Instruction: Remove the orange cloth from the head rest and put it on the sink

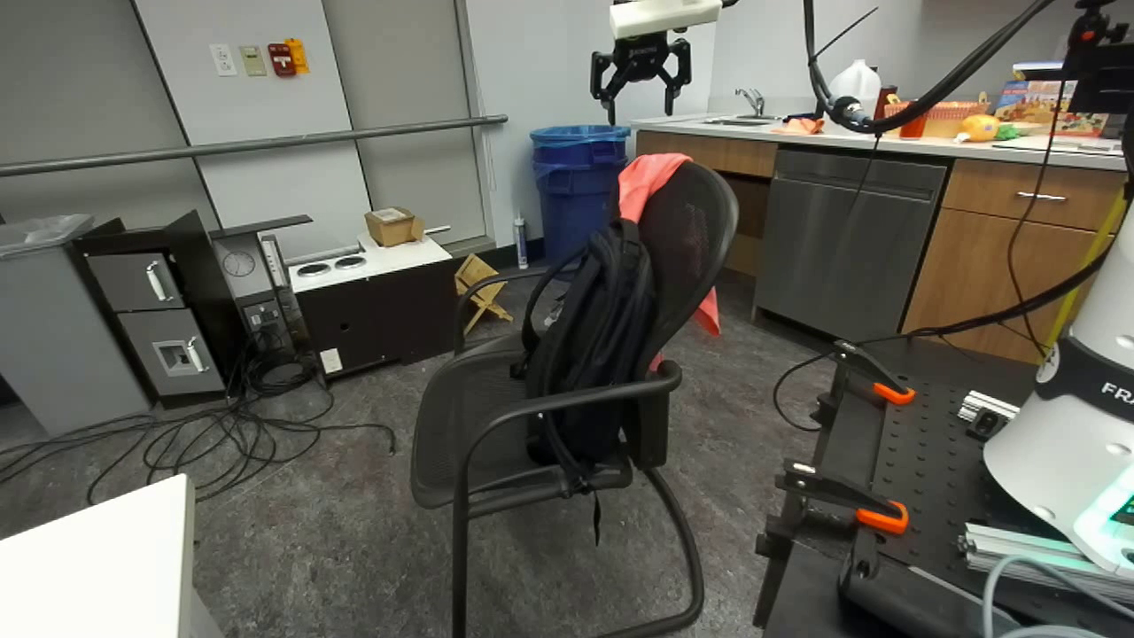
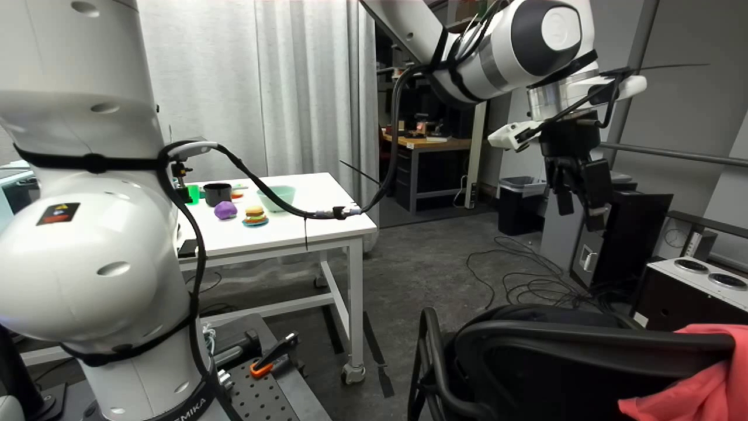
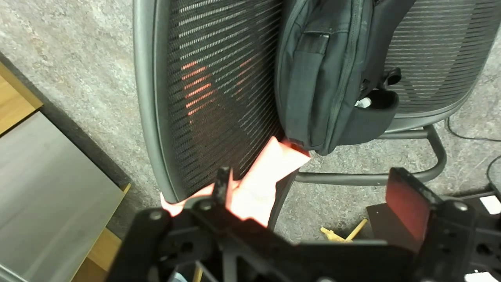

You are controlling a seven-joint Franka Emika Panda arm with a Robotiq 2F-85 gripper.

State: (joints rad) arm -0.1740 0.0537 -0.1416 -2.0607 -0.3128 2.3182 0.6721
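Note:
The orange-pink cloth (image 1: 647,182) is draped over the top corner of the black mesh chair's backrest (image 1: 700,213), and part of it hangs down behind. It also shows at the lower right of an exterior view (image 2: 710,380) and, overexposed, in the wrist view (image 3: 256,184). My gripper (image 1: 640,115) is open and empty above the chair top, apart from the cloth. In the wrist view, the left finger of the gripper (image 3: 311,174) overlaps the cloth in the picture, and floor shows between the fingers. The sink (image 1: 731,121) with its faucet (image 1: 753,100) is set in the counter at the back.
A black backpack (image 1: 598,346) leans on the chair's backrest. A blue bin (image 1: 578,199) stands beside the counter (image 1: 939,152). Another orange cloth-like item (image 1: 800,126), a white jug (image 1: 857,86) and a basket (image 1: 948,110) are on the counter. A white table (image 2: 310,225) holds toys.

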